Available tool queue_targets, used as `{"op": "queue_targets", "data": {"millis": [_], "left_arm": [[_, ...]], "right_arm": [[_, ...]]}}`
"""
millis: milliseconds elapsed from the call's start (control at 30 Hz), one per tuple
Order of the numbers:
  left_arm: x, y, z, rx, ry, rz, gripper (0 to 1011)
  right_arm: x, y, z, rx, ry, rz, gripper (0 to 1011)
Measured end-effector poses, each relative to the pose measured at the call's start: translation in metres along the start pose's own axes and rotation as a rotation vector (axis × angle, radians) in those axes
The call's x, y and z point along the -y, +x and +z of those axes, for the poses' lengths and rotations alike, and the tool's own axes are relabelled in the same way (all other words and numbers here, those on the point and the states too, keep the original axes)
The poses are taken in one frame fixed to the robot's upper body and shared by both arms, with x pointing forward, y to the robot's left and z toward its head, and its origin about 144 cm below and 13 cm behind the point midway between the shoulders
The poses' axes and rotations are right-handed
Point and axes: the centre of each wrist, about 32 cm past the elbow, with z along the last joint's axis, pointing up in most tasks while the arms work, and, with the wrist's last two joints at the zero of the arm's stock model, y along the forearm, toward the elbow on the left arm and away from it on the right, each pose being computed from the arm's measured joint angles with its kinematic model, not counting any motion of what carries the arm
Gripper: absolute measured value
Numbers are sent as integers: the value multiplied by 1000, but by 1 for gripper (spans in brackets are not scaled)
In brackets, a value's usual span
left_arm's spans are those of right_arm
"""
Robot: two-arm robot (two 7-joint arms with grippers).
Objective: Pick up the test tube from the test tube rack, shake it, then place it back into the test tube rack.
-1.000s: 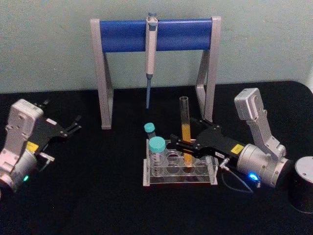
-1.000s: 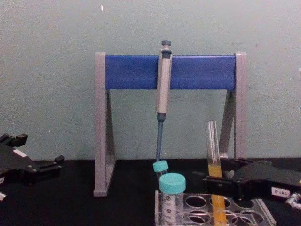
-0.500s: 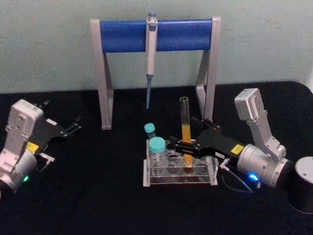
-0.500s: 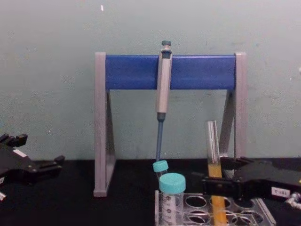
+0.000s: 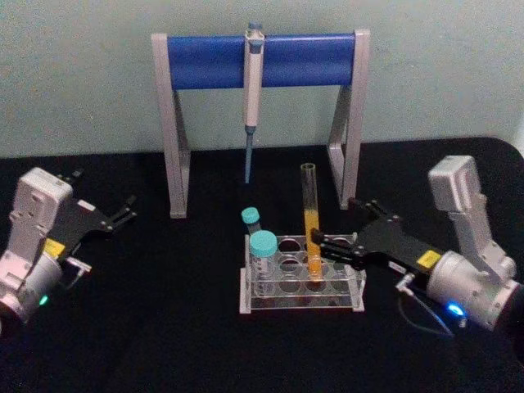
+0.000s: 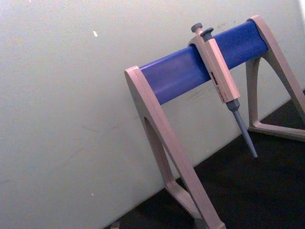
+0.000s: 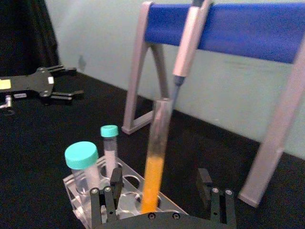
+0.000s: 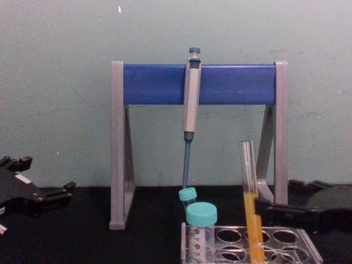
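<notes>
Black tabletop (image 5: 164, 327), pale green wall behind. Right gripper (image 5: 330, 248) sat low over the table, fingers spread apart with nothing between them, tips over the rack, close to the tube. Test tube (image 5: 311, 221) stood directly ahead of the fingertips, seated in a hole of the test tube rack (image 5: 300, 282), leaning slightly, apart from both fingers. Right wrist view showed the same: tube (image 7: 155, 157) rose in the gap ahead of the open fingers (image 7: 110, 195), not pinched. Orange-yellow liquid filled its lower half.

Left gripper (image 5: 124, 211) parked well off to the far side of the rack, fingers a little apart, holding nothing.

Beyond the right gripper's tips, past the tube: two teal-capped tubes (image 5: 263, 246) at the rack's far end. Farther back, blue-barred stand (image 5: 260, 59) with a grey pipette (image 5: 253, 90) hung on it.

Step, as judged: tube is in the rack with the gripper open beside it, so the return is done; earlier views show the fingers around the tube, and they have since opened and drawn back.
</notes>
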Motion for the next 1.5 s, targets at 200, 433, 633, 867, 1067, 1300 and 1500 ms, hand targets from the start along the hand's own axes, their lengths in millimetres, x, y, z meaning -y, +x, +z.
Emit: {"op": "queue_targets", "data": {"millis": [200,433,633,867,1067,1300,1500], "left_arm": [[0,0,0,0,0,0,1001],[0,0,0,0,0,0,1001],[0,0,0,0,0,0,1001],[0,0,0,0,0,0,1001],[0,0,0,0,0,0,1001],[0,0,0,0,0,0,1001],[0,0,0,0,0,0,1001]], "right_arm": [[21,-4,-3,14,28,-103,1000],[32,-12,-21,23,30,-288,1000],[33,-15,-37,14,13,-372,1000],[28,-17,-47,14,-19,-377,1000],[21,-18,-53,17,-54,-365,1000],[18,-18,-54,19,-65,-363,1000],[19,-18,-54,19,-64,-362,1000]]}}
